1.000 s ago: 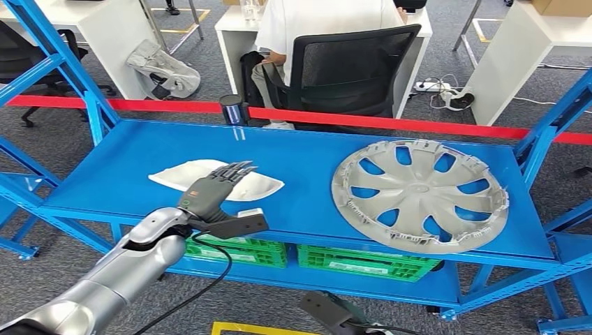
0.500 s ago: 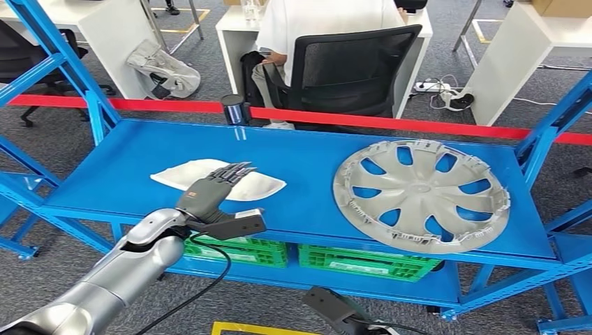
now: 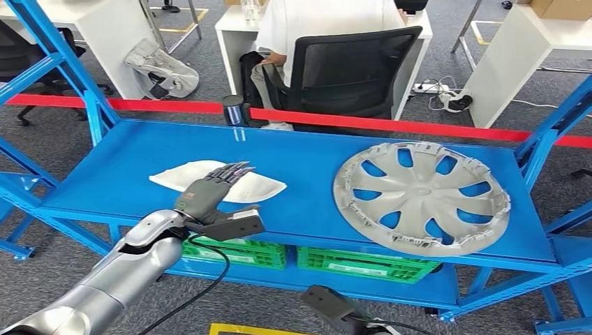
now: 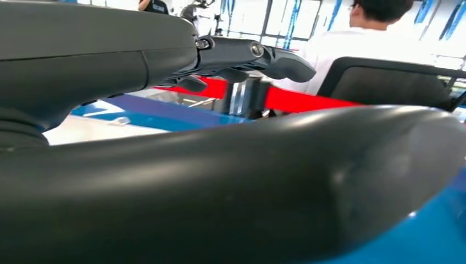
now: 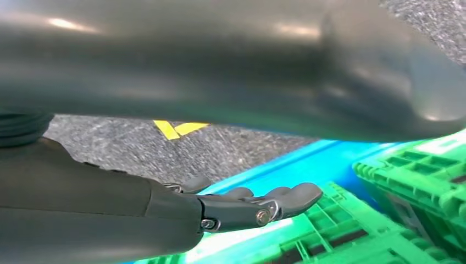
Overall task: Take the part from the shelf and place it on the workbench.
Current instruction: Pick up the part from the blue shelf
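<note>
Left robot hand [image 3: 209, 190] hovers with fingers stretched out and holding nothing, over the white part [image 3: 253, 187] lying on the blue shelf [image 3: 300, 167]; a hubcap [image 3: 419, 192] rests well apart to its right.

The shelf [image 3: 307, 160] at frame centre is smooth blue painted metal. The wheel cover [image 3: 419, 192] on the right looks like matt silver-grey plastic. Centre-left, the part [image 3: 262, 187] is white, matt. Lower crates [image 3: 356, 264] are ribbed green plastic.
</note>
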Controlling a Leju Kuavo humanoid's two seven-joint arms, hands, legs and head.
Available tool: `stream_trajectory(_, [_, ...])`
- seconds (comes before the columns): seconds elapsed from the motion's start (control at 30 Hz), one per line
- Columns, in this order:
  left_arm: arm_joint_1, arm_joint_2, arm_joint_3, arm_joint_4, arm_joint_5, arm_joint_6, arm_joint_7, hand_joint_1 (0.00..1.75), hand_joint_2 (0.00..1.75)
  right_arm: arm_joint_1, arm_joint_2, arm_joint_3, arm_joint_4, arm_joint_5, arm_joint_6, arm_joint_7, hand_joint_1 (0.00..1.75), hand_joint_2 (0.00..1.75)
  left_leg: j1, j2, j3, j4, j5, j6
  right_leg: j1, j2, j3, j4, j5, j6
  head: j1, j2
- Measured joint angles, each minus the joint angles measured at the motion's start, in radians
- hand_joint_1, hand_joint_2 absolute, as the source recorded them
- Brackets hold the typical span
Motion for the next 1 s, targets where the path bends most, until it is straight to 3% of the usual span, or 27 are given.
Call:
stream_trajectory(0.07, [0.001,0.002,0.006,-0.005,-0.001,0.000,0.000,0.00,0.00,-0.001,0.002,-0.002,0.000,0.004,-0.001,0.000,0.00,0.00,-0.004,0.000,-0.005,0.011,-0.010,-0.009,0.001,0.001,0.015,-0.037,-0.002,-0.012,0.000,0.000])
stream_trajectory(0.1, [0.002,0.003,0.007,-0.006,-0.002,0.000,0.000,0.00,0.00,-0.001,0.002,-0.002,0.000,0.007,-0.001,0.000,0.00,0.00,-0.005,0.000,-0.005,0.012,-0.011,-0.006,0.000,0.003,0.014,-0.038,-0.002,-0.020,0.000,0.000])
stream_trajectory(0.2, [0.003,0.005,0.010,-0.009,-0.004,0.000,0.000,0.00,0.00,-0.001,0.003,-0.004,0.000,0.013,-0.003,0.001,0.00,0.00,-0.006,0.000,0.002,0.004,-0.010,0.007,0.001,0.006,0.015,-0.039,-0.004,-0.027,0.000,0.000])
stream_trajectory(0.33, [0.003,0.005,0.011,-0.011,-0.007,0.000,0.000,0.00,0.00,-0.001,0.003,-0.007,0.000,0.019,-0.004,0.002,0.00,0.00,-0.005,0.000,0.008,-0.005,-0.008,0.005,0.004,0.007,0.017,-0.039,-0.008,-0.036,0.000,0.000])
stream_trajectory(0.4, [0.003,0.005,0.011,-0.012,-0.007,0.000,0.000,0.00,0.00,-0.001,0.003,-0.007,0.000,0.020,-0.005,0.002,0.00,0.00,-0.005,0.000,0.009,-0.008,-0.006,-0.004,0.006,0.006,0.017,-0.038,-0.008,-0.038,0.000,0.000])
stream_trajectory(0.5, [0.003,0.005,0.014,-0.013,-0.007,0.000,0.000,0.00,0.00,-0.001,0.003,-0.008,0.000,0.022,-0.008,0.002,0.00,0.00,-0.002,0.001,0.010,-0.011,-0.005,-0.028,0.007,0.006,0.017,-0.038,-0.008,-0.040,0.000,0.000])
stream_trajectory(0.73, [0.012,0.005,0.020,-0.024,-0.007,0.001,0.000,0.00,0.00,0.000,0.003,-0.008,0.000,0.030,-0.012,0.002,0.00,0.00,-0.004,0.001,0.009,-0.007,-0.005,-0.031,0.005,0.006,0.021,-0.041,-0.005,-0.037,0.000,0.000])
stream_trajectory(1.0, [0.018,0.012,0.035,-0.041,-0.002,0.017,-0.022,0.00,0.00,0.000,0.003,-0.008,0.000,0.041,-0.004,0.002,0.00,0.00,-0.011,0.001,0.001,0.008,-0.011,-0.011,-0.003,0.006,0.023,-0.046,0.001,-0.021,0.000,0.000])
